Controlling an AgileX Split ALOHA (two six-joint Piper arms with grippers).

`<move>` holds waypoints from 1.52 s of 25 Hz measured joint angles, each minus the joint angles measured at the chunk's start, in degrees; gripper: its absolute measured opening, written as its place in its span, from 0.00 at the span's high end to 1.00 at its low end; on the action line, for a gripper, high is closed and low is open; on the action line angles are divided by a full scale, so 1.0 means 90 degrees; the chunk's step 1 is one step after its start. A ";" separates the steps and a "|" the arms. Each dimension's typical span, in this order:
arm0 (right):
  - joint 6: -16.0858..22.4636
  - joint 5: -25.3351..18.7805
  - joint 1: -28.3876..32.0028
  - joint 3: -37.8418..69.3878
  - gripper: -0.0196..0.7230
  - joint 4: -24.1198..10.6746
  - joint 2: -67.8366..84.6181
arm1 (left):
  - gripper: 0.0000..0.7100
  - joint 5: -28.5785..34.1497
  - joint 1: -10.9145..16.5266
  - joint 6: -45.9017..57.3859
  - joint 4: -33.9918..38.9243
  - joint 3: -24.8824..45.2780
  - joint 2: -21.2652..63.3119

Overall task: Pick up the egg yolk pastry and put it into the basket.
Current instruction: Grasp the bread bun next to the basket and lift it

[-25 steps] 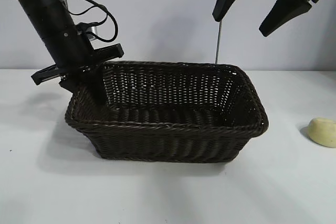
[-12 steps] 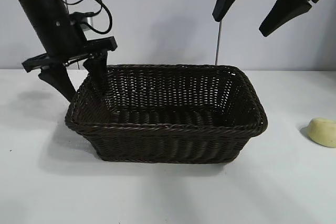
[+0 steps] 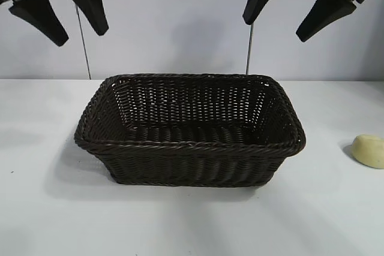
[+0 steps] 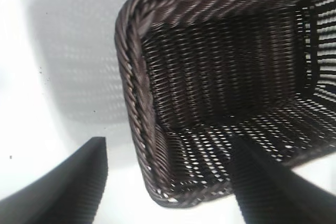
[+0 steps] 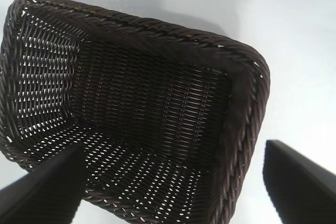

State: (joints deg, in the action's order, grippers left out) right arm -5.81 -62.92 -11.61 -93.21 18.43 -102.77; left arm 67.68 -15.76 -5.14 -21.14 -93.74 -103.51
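Note:
The dark brown woven basket (image 3: 192, 166) stands in the middle of the white table, and only bare weave shows inside it. The pale yellow egg yolk pastry (image 3: 368, 150) lies on the table to the basket's right, well clear of it. My left gripper (image 3: 81, 37) hangs open high above the basket's left end with nothing between its fingers. My right gripper (image 3: 273, 31) hangs open high above the basket's right end, also holding nothing. The left wrist view looks down past the open left gripper (image 4: 168, 142) onto the basket's rim (image 4: 131, 77). The right wrist view shows the open right gripper (image 5: 173, 148) over the basket's rim (image 5: 247, 108).
A pale wall stands behind the white table (image 3: 54, 208). Two thin upright rods (image 3: 248, 49) rise behind the basket. Bare tabletop lies in front of the basket and on both sides of it.
My left gripper has come away from the basket's left rim, opened wider and risen to the top left. The right arm, basket and pastry have stayed put.

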 joint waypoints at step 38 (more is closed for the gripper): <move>0.0000 -0.0309 0.1060 0.0000 0.09 -0.0604 -0.0477 | 0.32 -0.1597 0.0000 -0.0108 -0.1294 0.1457 0.0134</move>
State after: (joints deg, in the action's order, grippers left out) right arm -5.81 -65.70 -2.07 -93.21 13.00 -107.06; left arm 53.31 -15.76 -6.11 -32.79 -80.63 -102.31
